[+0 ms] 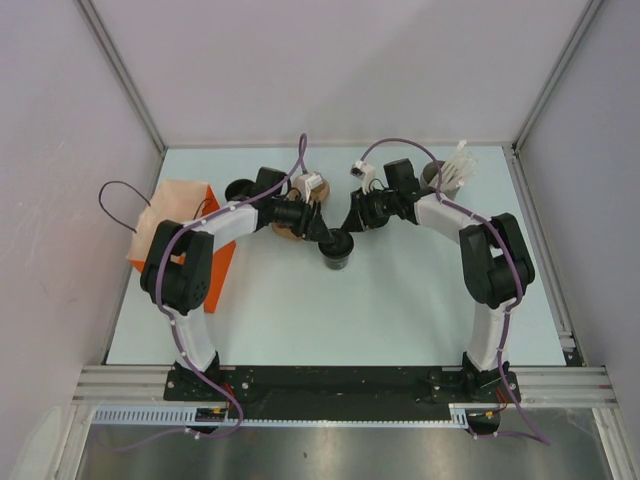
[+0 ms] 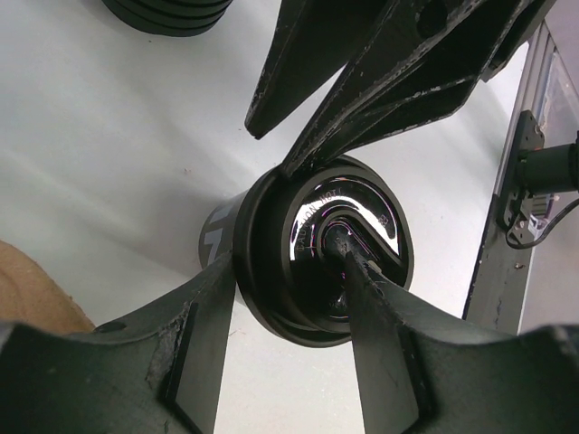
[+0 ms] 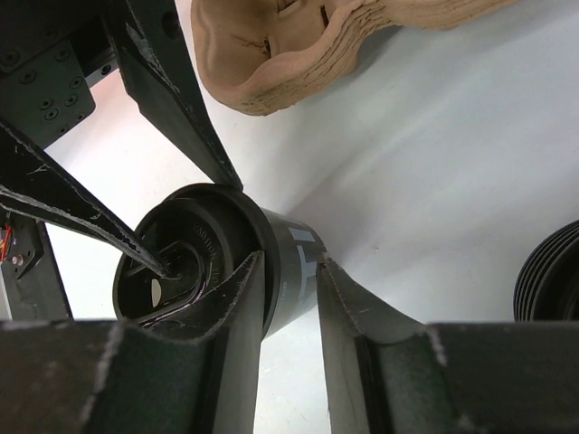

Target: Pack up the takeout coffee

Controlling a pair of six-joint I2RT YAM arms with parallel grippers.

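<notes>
The left arm [image 1: 225, 222] and the right arm [image 1: 445, 212] are alike: white tube shells between bulky black joint housings [image 1: 180, 275], set on black bases [image 1: 195, 385]. Thin purple cables [image 1: 303, 150] trail along them. The matte black tapered fingers [image 2: 194, 362] are scuffed pale along their edges, and a black wrist plate [image 3: 41, 86] carries small dark screws.

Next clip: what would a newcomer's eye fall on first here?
A small black lidded disposable cup sits at the middle of the pale table, with the left pincer and right pincer both at its rim from opposite sides. An orange paper bag sits at the table's left edge.
</notes>
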